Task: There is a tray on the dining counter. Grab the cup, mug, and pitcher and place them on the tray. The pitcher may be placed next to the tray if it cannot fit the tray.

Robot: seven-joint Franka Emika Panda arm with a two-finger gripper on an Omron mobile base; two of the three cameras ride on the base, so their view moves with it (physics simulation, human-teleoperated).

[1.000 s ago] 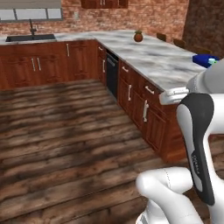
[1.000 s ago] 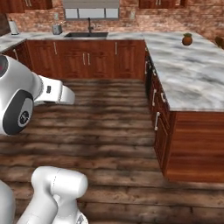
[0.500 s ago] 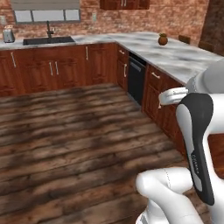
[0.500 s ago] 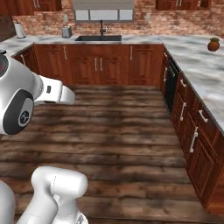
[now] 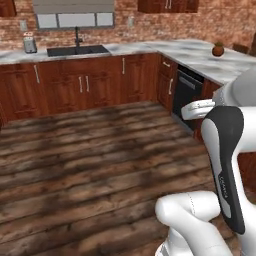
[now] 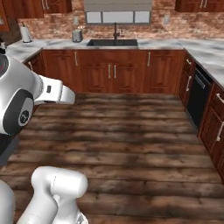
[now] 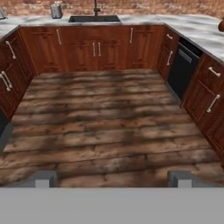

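Tray, cup, mug and pitcher lay somewhere the cameras did not reach, so which way they sat from the fingers could not be told. Ahead stretched the wood floor, then the far worktop with its sink; a worktop ran down the right. The gripper pointed at the floor, fingers wide and empty. Judged: the base must drive on first.

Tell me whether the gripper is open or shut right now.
Open. In the hand view the gripper has its two dark fingertips standing far apart at the bottom, with bare wood floor between them and nothing held.
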